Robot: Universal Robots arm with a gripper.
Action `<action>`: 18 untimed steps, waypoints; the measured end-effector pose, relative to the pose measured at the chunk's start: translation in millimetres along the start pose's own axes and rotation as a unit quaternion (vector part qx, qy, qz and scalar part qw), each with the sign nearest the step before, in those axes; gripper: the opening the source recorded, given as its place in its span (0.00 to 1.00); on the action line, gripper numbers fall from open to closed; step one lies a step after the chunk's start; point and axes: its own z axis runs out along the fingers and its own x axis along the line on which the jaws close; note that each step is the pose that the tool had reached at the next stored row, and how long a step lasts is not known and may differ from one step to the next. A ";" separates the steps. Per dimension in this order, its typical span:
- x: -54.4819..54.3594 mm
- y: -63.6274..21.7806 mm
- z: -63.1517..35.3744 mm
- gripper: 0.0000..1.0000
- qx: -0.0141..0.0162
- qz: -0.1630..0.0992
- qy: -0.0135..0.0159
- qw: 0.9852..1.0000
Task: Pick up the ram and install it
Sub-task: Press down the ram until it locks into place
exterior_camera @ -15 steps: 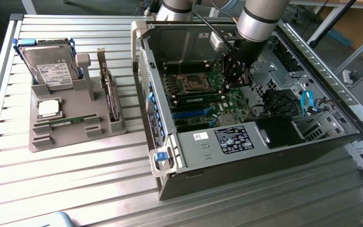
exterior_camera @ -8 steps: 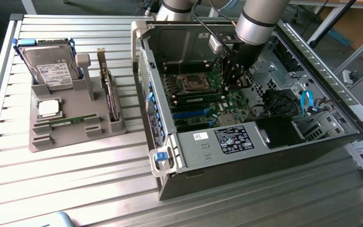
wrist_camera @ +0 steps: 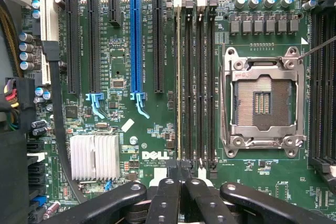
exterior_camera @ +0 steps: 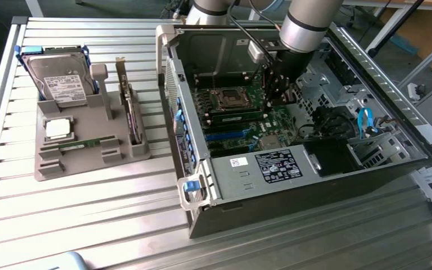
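A thin green ram stick (wrist_camera: 178, 77) stands edge-on in the outermost memory slot of the motherboard, beside empty black slots (wrist_camera: 199, 77). In the exterior view it shows as a green strip (exterior_camera: 235, 117) below the processor socket. My gripper (wrist_camera: 181, 176) is shut, and its black fingertips meet right over one end of that stick. I cannot tell whether they touch it. The arm reaches down into the open computer case (exterior_camera: 291, 169) with the gripper (exterior_camera: 273, 102) low over the board. Another green ram stick (exterior_camera: 81, 145) lies flat in the grey holder (exterior_camera: 88, 163) at the exterior view's left.
The grey holder also carries a hard drive (exterior_camera: 62, 79), a square silver processor (exterior_camera: 58, 128) and an upright expansion card (exterior_camera: 130, 109). On the board are the open processor socket (wrist_camera: 262, 100), a blue slot (wrist_camera: 135, 40), a silver heatsink (wrist_camera: 94, 156) and black cables (wrist_camera: 55, 108).
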 end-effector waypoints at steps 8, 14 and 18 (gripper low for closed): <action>-2.2 0.0 0.2 0.11 0.000 0.000 0.000 1.000; -2.3 0.0 2.9 0.11 0.000 0.000 0.000 1.000; -2.3 0.0 3.8 0.11 0.000 0.000 0.000 1.000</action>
